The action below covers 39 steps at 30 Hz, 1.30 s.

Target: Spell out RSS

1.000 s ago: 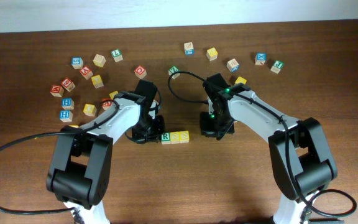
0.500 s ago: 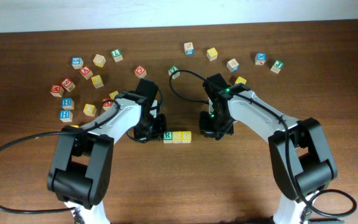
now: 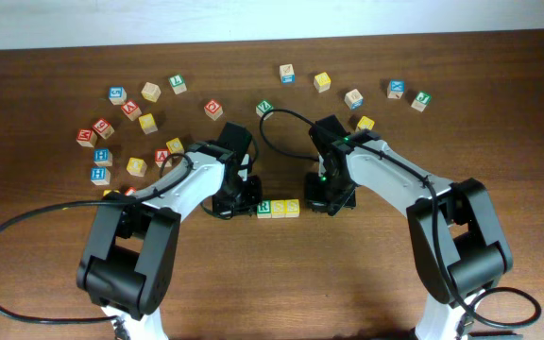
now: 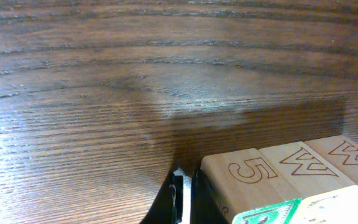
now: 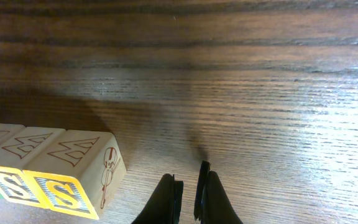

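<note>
A green R block and two yellow S blocks stand touching in a row at the table's middle, reading R S S. My left gripper is shut and empty, pressed against the R block's left side. In the left wrist view its fingers sit beside the row's first block. My right gripper is shut and empty, just right of the last S block and apart from it. The right wrist view shows the gripper and the S blocks at the lower left.
Several loose letter blocks lie scattered at the back left and back right. A yellow block sits by the right arm. Black cables loop between the arms.
My left gripper has slid right, pushing the three-block row rightward toward the right gripper. The right arm has not moved.
</note>
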Tool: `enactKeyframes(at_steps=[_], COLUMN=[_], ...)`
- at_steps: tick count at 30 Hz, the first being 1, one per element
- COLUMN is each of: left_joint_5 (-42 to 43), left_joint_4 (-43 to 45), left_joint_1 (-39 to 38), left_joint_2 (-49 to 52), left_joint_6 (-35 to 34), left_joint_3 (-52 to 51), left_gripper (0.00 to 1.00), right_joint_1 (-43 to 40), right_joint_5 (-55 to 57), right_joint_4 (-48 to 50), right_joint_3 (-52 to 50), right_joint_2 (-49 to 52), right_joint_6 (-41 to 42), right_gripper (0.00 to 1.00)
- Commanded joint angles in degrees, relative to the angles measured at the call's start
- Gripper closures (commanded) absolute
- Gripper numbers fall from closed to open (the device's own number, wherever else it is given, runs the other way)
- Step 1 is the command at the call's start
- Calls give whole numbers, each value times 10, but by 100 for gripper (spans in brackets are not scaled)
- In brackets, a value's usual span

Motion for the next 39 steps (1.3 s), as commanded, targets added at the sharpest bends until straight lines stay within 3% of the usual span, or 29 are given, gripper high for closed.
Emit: enactKeyframes(at_steps=[1, 9, 13, 16, 19, 21, 22, 23, 25, 26, 28, 29, 31, 33, 39], left_joint_5=[-2, -13, -50, -70, -130, -145, -150, -154, -162, -165, -190, -205, -203, -203, -203], left_joint_4=[-5, -65, -102, -111, -141, -158, -166, -170, -180, -190, -192, -194, -195, -200, -220], left_joint_1=[-1, 45, 73, 72, 72, 73, 73, 72, 72, 72, 72, 77, 112, 162, 183], left_joint_2=[16, 14, -20, -76, -159, -206, -226, -242, -251, -250, -250, -250, -250, -250, -250], left_joint_6=[-5, 21, 21, 30, 30, 30, 30, 30, 30, 30, 30, 19, -37, -46, -46], left_joint_3=[-7, 17, 19, 19, 20, 19, 19, 19, 19, 19, 19, 19, 19, 19, 19], left_gripper=[100, 87, 94, 92, 73, 36, 1, 1, 1, 1, 1, 1, 1, 1, 1], right_joint_1=[5, -5, -4, -5, -5, -4, -4, -4, -3, -3, -3, -3, -3, -3, -3], right_joint_5=[-5, 15, 58, 58, 86, 120, 140, 164, 212, 219, 219, 219, 212, 202, 141], right_joint_4=[6, 0, -59, -66, -101, -131, -148, -173, -257, -294, -349, -365, -375, -374, -378], right_joint_3=[-3, 18, 61, 68, 103, 115, 115, 115, 114, 113, 103, 87, 45, -14, -43], right_joint_2=[3, -17, -22, -26, -82, -143, -183, -224, -306, -342, -405, -446, -520, -589, -626], right_joint_6=[3, 3, 0, -6, -10, -10, -10, -10, -10, -10, -10, -10, 14, 23, 23], right_gripper=[96, 96, 96, 96, 96, 95, 92, 85, 57, 36, 5, 2, 2, 2, 2])
